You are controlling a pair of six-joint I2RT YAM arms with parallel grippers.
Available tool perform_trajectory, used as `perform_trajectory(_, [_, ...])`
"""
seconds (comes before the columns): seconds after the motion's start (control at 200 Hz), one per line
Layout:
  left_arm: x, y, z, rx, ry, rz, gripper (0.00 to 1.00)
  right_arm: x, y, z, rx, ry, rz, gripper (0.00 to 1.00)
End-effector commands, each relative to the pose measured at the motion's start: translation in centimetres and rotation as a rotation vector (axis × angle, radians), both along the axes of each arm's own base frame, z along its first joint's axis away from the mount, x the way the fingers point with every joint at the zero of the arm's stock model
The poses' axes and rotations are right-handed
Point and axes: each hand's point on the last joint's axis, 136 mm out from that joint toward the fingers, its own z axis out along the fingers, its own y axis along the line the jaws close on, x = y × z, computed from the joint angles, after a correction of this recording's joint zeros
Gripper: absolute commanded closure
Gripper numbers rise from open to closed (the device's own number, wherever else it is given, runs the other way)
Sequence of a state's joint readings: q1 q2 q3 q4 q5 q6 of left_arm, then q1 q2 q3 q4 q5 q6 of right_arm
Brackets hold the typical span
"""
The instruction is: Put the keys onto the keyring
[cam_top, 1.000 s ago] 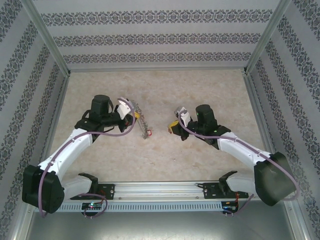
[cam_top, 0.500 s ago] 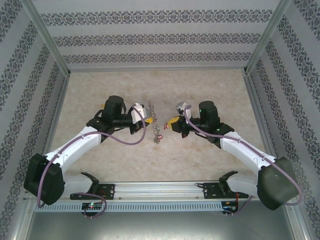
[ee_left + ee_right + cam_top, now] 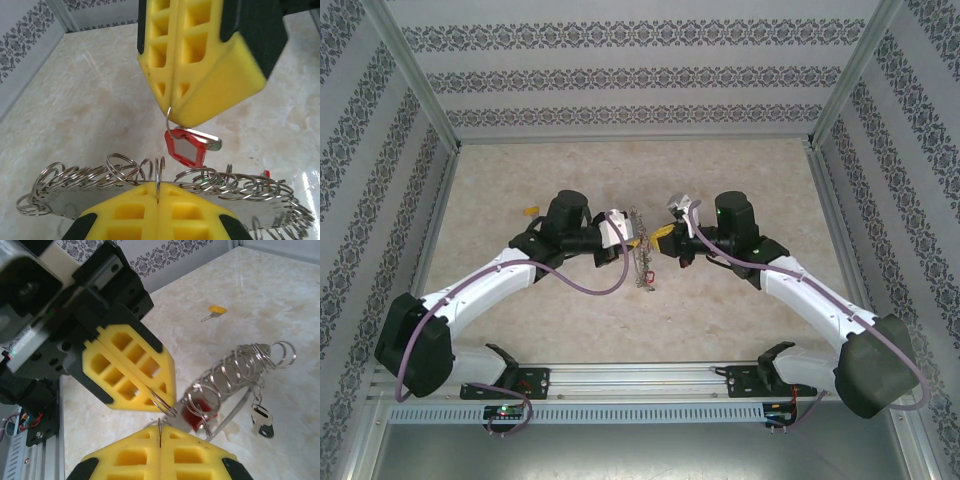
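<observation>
Both arms bent inward, left gripper (image 3: 636,236) and right gripper (image 3: 661,240) tightly closed, tips almost together.

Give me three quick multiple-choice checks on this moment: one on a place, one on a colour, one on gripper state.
1. Where is the yellow key?
A. Loose on the table, off on its own.
B. Threaded on with the others.
C. Pinched between fingers.

2. What colour is the tag of the key dangling at the right gripper's tips?
A. Blue.
B. Red.
C. Yellow.

3. How do the left gripper and the right one stand?
A. Both open.
B. One open, one shut.
C. Both shut on thin wire.

Answers:
1 A, it lies alone on the table beyond the rings.
2 B, its tag is plainly red in the left wrist view.
3 C, each pair of fingers meets around wire.
</observation>
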State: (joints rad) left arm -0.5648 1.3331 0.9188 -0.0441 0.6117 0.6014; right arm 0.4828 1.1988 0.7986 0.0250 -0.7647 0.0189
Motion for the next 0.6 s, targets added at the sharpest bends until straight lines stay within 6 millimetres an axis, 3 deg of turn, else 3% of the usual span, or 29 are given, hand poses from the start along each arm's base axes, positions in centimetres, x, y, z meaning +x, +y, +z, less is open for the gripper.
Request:
perform_trajectory(0.0, [1.9,-0.7,2.6,-0.029,-0.091,0.076,1.00,-0.4,0.6,0.3,-0.025,-0.027,0.035,1.00])
perform_trajectory(0.285, [2.6,-0.9,2.8,-0.042,-0.113,0.148,1.00,0.2,1.2,-1.2,-0.091,-0.039,-0.007,1.00])
perform_trajectory(0.595, [2.6,-1.4,2.8,-0.066,-0.088,0.155,1.00,2.3,1.1,-0.4,-0.097,-0.097,-0.083,1.00])
